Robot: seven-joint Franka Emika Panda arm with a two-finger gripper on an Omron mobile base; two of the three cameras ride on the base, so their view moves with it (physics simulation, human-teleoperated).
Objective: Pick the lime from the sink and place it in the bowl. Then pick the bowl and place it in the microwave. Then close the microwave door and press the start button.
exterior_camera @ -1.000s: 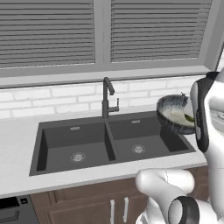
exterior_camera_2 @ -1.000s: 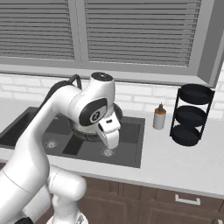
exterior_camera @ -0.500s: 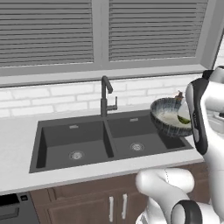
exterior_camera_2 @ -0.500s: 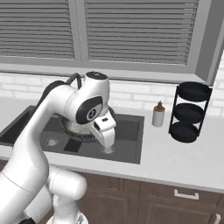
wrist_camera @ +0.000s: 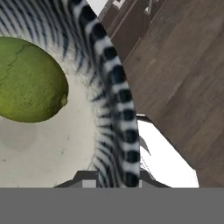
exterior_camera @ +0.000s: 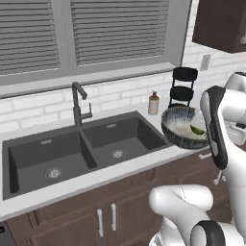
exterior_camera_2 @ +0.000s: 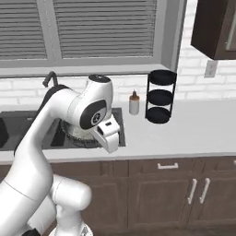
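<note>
Bowl (exterior_camera: 182, 129) now right (lime (wrist_camera: 28, 81) inside).

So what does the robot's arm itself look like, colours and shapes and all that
The arm is glossy white with rounded, tube-like links and dark grey round caps at its joints. A boxy white hand hangs off its end. No cables are visible, but one cap has a round marking.

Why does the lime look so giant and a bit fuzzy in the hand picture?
Hand view: the camera sits right at the bowl rim, so the lime looks huge and soft-edged, with a faint shadow beneath it. Left base view: the same lime is small and its edges look blocky.
</note>
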